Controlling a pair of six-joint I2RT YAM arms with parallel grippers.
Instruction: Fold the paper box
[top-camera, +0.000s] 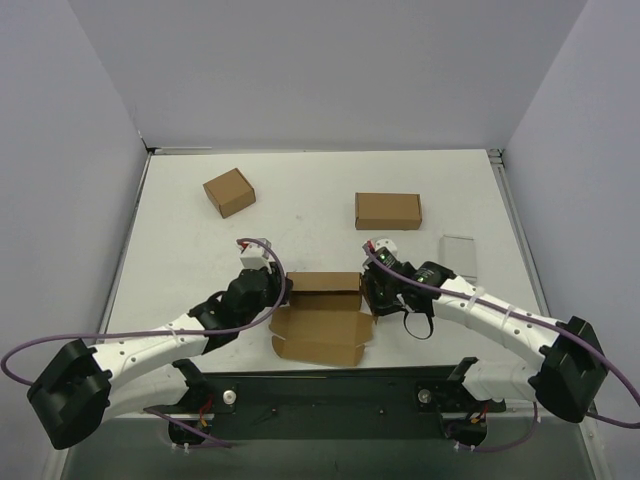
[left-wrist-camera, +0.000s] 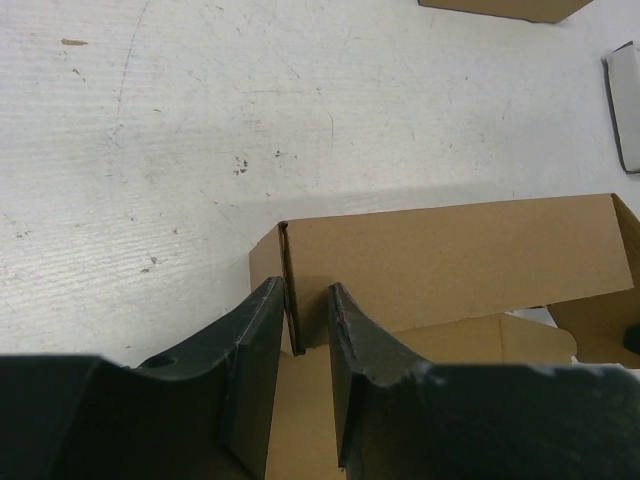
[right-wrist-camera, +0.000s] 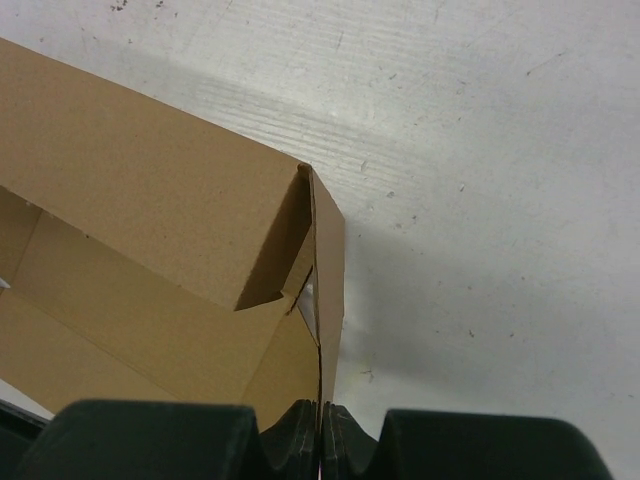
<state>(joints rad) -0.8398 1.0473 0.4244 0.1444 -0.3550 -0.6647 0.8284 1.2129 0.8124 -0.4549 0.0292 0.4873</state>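
Note:
The paper box (top-camera: 322, 318) lies half folded at the near middle of the table, back wall upright and front panel flat towards the arm bases. My left gripper (top-camera: 284, 294) is at its left end. In the left wrist view, the left gripper (left-wrist-camera: 305, 285) straddles the upright left side wall of the box (left-wrist-camera: 450, 260). The wall's edge rests against the left finger (left-wrist-camera: 250, 340), and a gap shows to the other finger. My right gripper (top-camera: 368, 294) is at the right end. There the right gripper (right-wrist-camera: 321, 410) is pinched shut on the box's (right-wrist-camera: 150, 200) thin right side wall.
A smaller squarish brown carton (top-camera: 229, 192) sits at the back left. A closed oblong brown box (top-camera: 388, 210) stands at the back right, with a flat pale grey case (top-camera: 459, 255) just behind my right arm. White walls bound the table.

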